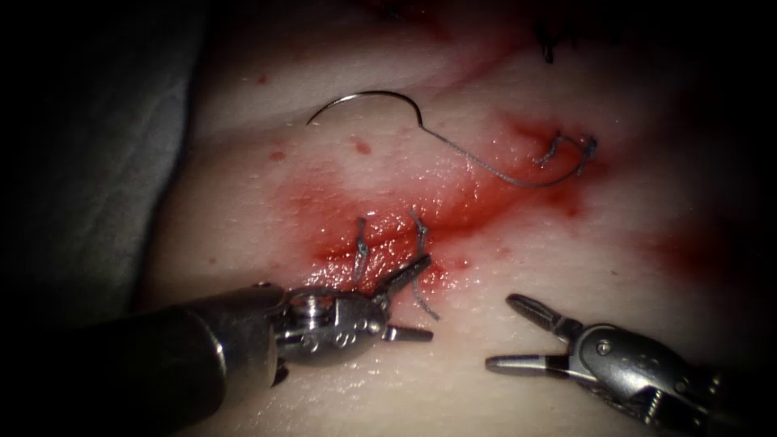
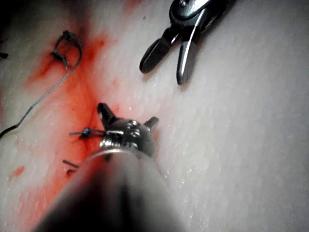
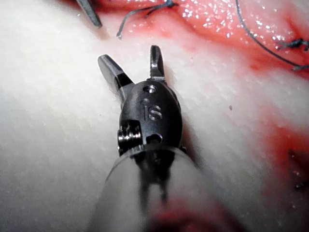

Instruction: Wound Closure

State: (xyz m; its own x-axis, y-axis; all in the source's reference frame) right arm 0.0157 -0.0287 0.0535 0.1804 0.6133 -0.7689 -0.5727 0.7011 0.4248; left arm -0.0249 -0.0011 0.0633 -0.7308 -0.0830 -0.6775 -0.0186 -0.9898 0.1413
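Both tools hold nothing: the left tool [image 1: 409, 295] has its jaws wide beside a stitch [image 1: 361, 249] on the cut, and the right tool [image 1: 510, 333] is spread too. The needle [image 1: 364, 103] lies free on the tissue [image 1: 502, 267], well beyond both jaws, its thread [image 1: 494, 170] trailing to a knot [image 1: 571, 150]. Judging by this, a stitch is finished; retrieving the needle comes next.

At the endoscope view's left we see a grey cloth [image 1: 105, 162], plain and dull, lying in dim light. We find it palest along its right-hand edge and darker toward the frame's border, where it sinks into shadow and we cannot tell how far it reaches.
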